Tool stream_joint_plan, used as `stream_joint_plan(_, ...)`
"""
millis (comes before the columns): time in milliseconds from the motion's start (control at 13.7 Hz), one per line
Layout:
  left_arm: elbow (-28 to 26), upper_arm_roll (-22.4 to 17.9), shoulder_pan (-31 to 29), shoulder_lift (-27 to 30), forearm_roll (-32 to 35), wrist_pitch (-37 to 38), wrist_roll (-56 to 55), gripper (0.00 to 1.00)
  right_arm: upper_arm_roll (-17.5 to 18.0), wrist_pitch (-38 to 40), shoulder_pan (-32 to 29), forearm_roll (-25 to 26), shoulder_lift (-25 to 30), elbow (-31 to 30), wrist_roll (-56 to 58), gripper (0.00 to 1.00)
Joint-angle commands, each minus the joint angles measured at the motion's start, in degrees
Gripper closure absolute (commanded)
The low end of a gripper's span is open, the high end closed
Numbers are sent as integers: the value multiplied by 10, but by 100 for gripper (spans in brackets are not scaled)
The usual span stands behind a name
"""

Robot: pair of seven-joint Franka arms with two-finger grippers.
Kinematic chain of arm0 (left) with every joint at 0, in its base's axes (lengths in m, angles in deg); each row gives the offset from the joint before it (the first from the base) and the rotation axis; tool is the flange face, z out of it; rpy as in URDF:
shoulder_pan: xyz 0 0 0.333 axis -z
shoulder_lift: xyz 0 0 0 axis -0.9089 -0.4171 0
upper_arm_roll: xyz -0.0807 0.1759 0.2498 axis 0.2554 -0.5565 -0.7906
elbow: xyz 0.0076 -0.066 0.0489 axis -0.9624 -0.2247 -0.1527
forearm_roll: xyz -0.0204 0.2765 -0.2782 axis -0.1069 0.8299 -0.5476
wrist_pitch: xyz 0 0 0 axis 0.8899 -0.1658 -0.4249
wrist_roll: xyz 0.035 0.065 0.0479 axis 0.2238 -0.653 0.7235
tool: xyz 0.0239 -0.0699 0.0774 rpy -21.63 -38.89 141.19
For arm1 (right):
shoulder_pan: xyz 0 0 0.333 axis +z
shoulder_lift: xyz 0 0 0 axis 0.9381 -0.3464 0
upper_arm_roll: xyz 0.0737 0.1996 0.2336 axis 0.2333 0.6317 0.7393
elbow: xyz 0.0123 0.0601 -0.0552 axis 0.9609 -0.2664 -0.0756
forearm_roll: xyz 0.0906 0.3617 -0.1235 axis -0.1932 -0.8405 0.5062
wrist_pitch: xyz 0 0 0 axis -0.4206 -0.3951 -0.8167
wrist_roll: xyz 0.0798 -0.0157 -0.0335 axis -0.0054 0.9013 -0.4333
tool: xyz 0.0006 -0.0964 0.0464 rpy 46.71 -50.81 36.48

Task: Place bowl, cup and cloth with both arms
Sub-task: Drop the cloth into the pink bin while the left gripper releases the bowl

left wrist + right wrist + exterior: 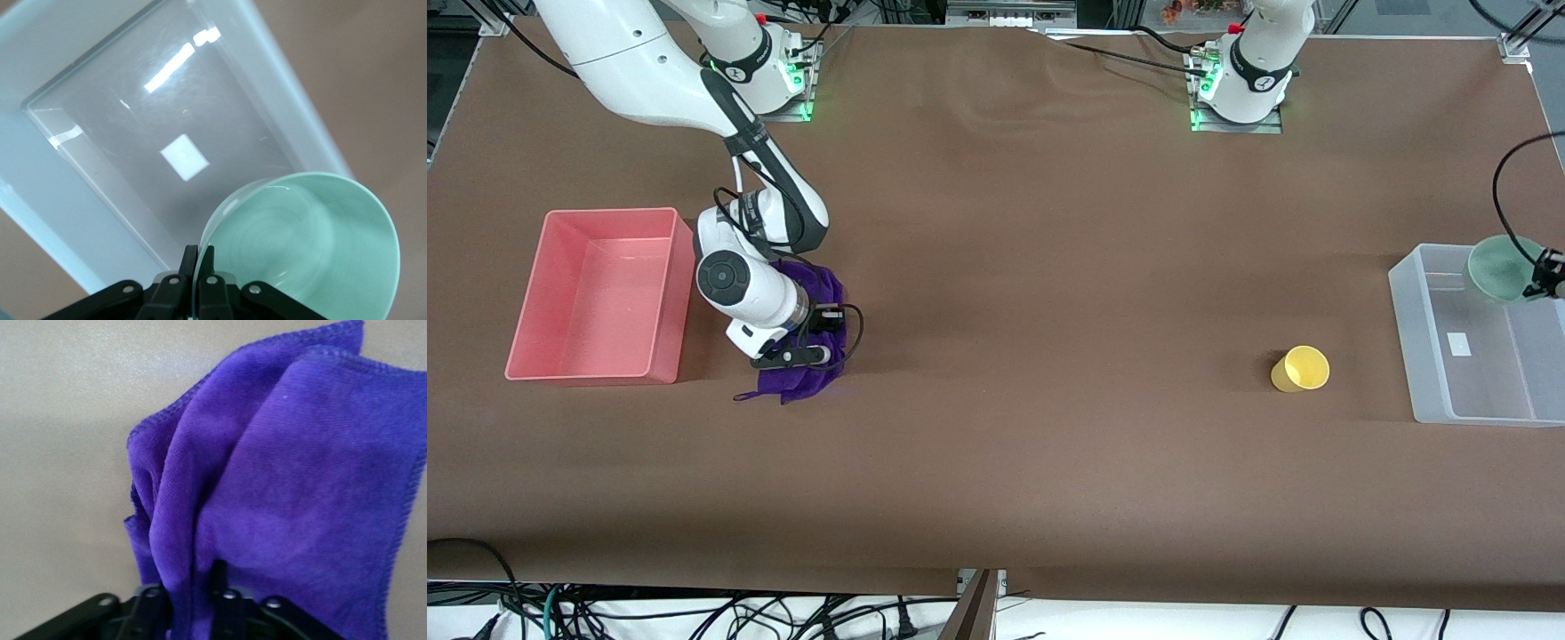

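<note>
My left gripper is shut on the rim of the pale green bowl and holds it tilted over the clear bin. In the front view the bowl hangs above the clear bin at the left arm's end. My right gripper is closing on a fold of the purple cloth, which rests on the table. In the front view the cloth is beside the pink bin. The yellow cup stands upright on the table beside the clear bin.
The pink bin is open-topped and stands at the right arm's end. A white label sits on the clear bin's floor. The brown table cover spans the middle. Cables hang below the table's front edge.
</note>
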Motion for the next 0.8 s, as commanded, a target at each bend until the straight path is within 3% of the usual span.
stream_joint_plan(0, 36, 10, -23, -77, -4, -48, 7, 100, 4, -5, -5, 6, 8, -3, 4, 100)
stream_joint_plan(146, 35, 11, -28, -91, -30, -49, 8, 100, 3, 24, -9, 6, 21, 11, 7, 100)
stream_joint_plan(293, 37, 11, -24, -91, -30, -48, 11, 3, 1, 126, -16, 6, 42, 67, 22, 100)
stream_joint_plan(512, 41, 20, -16, -49, -25, -11, 16, 0, -10, 347, -41, 5, 61, 204, 102, 100)
stream_joint_plan(732, 43, 65, -5, 18, -26, 79, -46, 0, -67, 536, -42, 4, 79, 310, 212, 100)
